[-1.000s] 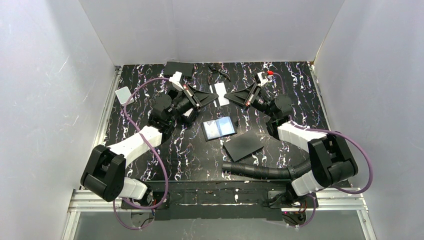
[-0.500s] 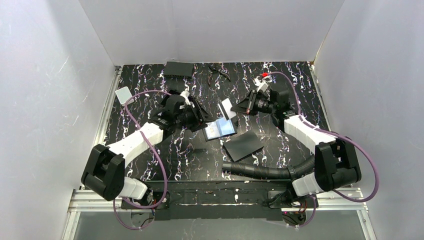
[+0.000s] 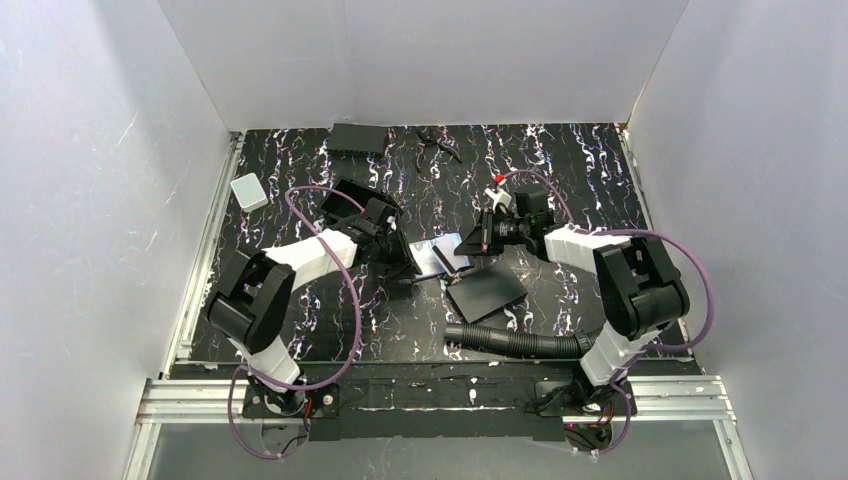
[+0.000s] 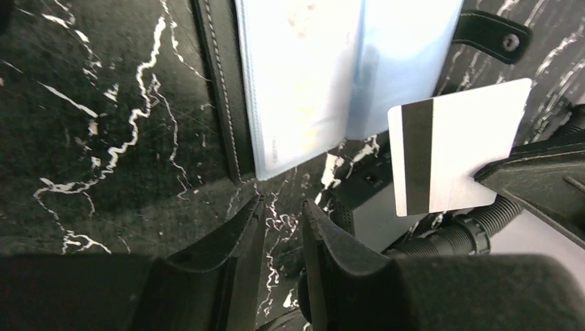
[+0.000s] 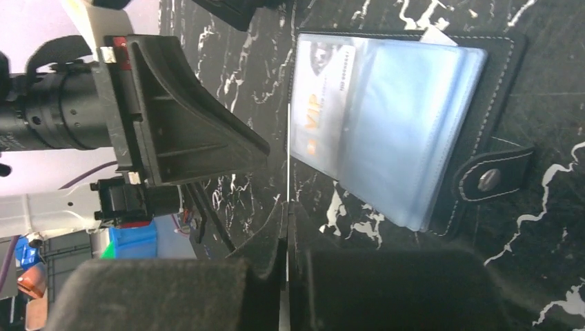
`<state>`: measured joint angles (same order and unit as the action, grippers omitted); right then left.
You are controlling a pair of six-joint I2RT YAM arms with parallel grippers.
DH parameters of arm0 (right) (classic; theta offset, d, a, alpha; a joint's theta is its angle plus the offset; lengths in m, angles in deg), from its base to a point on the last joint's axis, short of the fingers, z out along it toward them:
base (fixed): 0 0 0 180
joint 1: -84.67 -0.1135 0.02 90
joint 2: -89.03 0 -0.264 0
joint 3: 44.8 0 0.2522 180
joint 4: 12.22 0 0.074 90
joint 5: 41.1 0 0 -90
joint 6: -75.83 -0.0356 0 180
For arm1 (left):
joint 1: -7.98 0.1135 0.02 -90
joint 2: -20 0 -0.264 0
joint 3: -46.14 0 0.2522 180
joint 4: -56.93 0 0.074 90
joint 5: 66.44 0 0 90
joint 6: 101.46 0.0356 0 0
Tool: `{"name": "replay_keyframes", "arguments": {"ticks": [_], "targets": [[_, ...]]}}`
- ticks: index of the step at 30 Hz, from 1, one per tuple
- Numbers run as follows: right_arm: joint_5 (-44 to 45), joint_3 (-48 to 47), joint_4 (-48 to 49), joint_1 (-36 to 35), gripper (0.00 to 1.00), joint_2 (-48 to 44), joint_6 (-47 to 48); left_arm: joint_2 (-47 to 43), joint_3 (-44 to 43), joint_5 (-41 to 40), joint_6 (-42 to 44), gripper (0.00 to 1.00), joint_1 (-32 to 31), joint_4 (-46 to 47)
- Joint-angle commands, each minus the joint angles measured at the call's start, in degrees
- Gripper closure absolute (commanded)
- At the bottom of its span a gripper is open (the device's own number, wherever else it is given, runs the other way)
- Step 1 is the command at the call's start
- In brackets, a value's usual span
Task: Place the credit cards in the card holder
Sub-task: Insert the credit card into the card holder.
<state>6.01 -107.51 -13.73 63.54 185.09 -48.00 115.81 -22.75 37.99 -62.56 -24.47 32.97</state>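
1. While the left gripper sits by the card holder's left edge, mid-counter, its jaws are narrowly parted, gripping nothing.
2. Holder's lying open, and a VIP card is tucked in one clear sleeve.
3. Over to the right gripper: it's pinching a white credit card, tilted with its striped face up, free end toward the holder, long axis unclear.

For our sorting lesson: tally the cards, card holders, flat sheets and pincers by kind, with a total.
Thin white plastic cards: 2 (black-striped card in the right pincer; printed card in a sleeve)
Black stitched card holder with clear sleeves: 1
Matte black flat sheets: 0
Black two-finger pincers: 2 (left pincer, right)
Total: 5
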Motion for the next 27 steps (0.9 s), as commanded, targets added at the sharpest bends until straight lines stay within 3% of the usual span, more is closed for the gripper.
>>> {"name": "replay_keyframes", "arguments": {"ticks": [1,19,27], "targets": [[-0.59,-1.10,5.39,-0.14,0.99,2.85,0.97,1.79,-3.47,-4.41,1.67,0.75,-0.34,-2.47],[4.32,-0.77,10.07,-0.14,0.99,9.69,1.44,7.14,-4.27,-6.20,2.31,0.76,-0.43,-2.87],[4.68,-1.03,11.32,-0.06,0.99,10.92,0.99,8.19,-4.85,-6.54,2.96,0.80,-0.42,-4.12]]}}
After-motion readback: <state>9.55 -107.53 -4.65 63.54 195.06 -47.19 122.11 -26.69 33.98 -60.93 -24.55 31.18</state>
